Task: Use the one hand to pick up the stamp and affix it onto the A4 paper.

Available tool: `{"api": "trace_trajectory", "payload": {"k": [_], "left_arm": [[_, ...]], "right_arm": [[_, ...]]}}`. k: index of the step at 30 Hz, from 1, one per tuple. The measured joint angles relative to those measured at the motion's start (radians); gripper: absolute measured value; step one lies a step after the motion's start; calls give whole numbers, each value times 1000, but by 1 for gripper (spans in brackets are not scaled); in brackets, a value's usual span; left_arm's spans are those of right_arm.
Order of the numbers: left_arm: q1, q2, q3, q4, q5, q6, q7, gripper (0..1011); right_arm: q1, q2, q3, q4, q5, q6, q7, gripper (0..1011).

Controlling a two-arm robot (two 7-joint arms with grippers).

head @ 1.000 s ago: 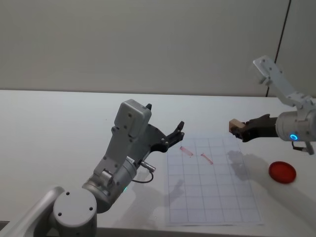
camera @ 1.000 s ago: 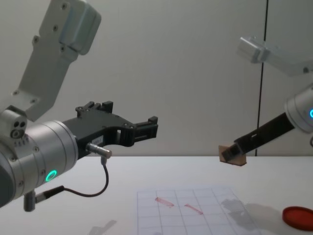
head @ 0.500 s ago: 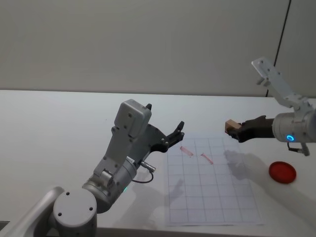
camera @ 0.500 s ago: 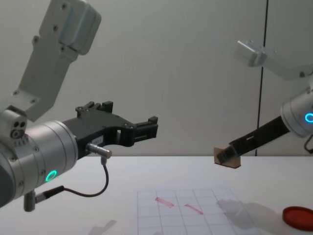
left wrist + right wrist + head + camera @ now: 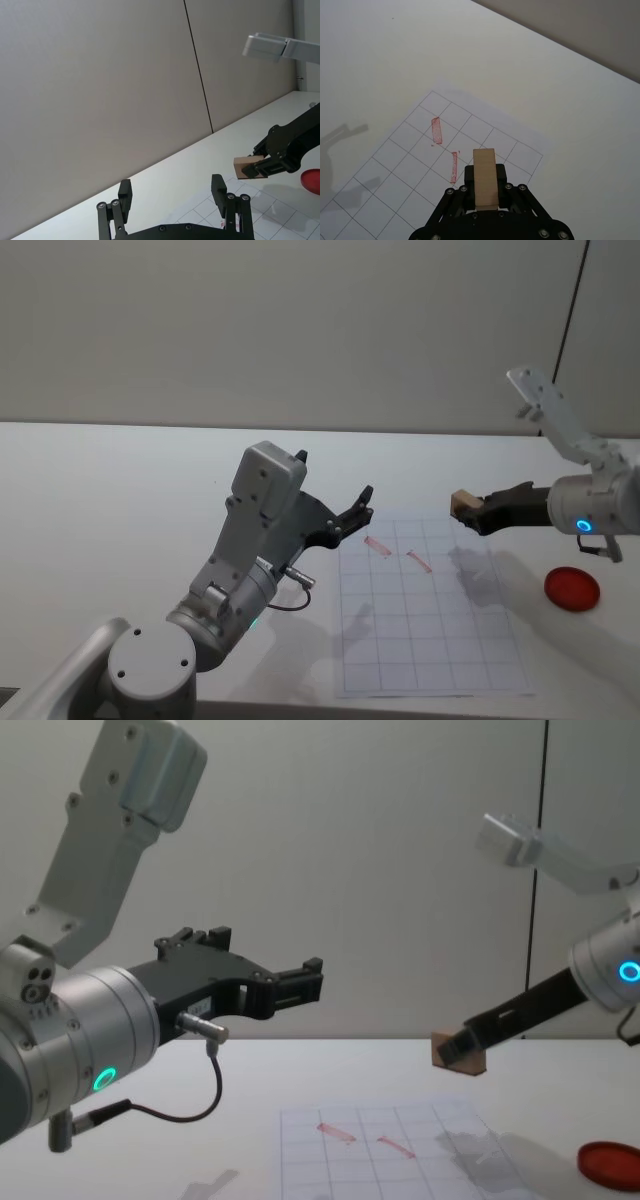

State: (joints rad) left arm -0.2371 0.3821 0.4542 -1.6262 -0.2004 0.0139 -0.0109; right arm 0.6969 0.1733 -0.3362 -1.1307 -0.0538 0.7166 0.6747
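in the air above the far right part of the a4 paper (image 5: 430, 640), clear of the sheet: the stamp (image 5: 461, 502), pinched by one end in the right gripper (image 5: 474, 510). near the a4 paper's far edge: 2 slanted red marks (image 5: 378, 546). left of the a4 paper, raised: the left gripper (image 5: 362, 508), fingers spread, holding nothing. right of the a4 paper: a red ink pad (image 5: 572, 588).

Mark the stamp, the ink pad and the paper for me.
stamp (image 5: 461, 503): head view, on its tan wooden end.
ink pad (image 5: 572, 589): head view, on the middle of the red disc.
paper (image 5: 430, 640): head view, on a bare grid square near its front edge.
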Motion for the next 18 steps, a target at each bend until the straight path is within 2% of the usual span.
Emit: {"api": "trace_trajectory", "payload": {"k": [12,18], "left_arm": [[0,0,0,0,0,0,0,1002],[0,0,0,0,0,0,0,1002]], "right_arm": [[30,-10,-34,46,-77,0,64,218],[47,-20,-43,74,-88,-16,71,218]]}}
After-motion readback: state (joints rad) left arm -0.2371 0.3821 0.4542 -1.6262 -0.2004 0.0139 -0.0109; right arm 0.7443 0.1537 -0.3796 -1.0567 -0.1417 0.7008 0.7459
